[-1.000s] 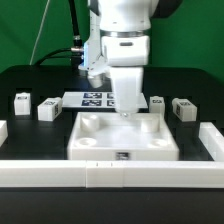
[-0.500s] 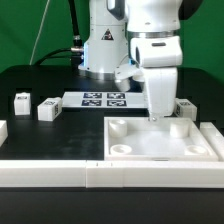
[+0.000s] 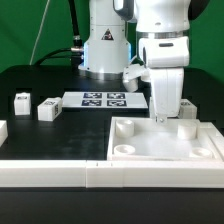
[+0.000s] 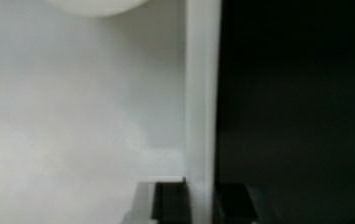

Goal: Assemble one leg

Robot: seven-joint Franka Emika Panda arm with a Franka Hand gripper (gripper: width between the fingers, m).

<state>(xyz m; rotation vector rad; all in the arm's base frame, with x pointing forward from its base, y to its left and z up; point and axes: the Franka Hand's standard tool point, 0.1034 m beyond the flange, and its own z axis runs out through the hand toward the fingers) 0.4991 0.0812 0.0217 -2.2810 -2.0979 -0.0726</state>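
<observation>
On my wrist feed the two dark fingers sit on either side of a thin upright white wall, one on its inner face and one on its outer face, pressed against it with no gap I can make out. I read that as the gripper clamped on the far wall of the tray. The black table lies just beyond that wall.

On the exterior feed the gripper points straight down at the middle of the tray's far wall. The tray lies flat at the near right of the table, and I can see round sockets in all four of its corners. Its near edge lies against the long white rail that runs along the near side of the table.

No leg is in the fingers. One leg stands on the table at the far left, well apart from the tray. A second leg stands just beside it, farther left. A third leg stands just behind the tray's far right corner, close to the gripper's right. The marker board lies flat between the left pair and the gripper.
</observation>
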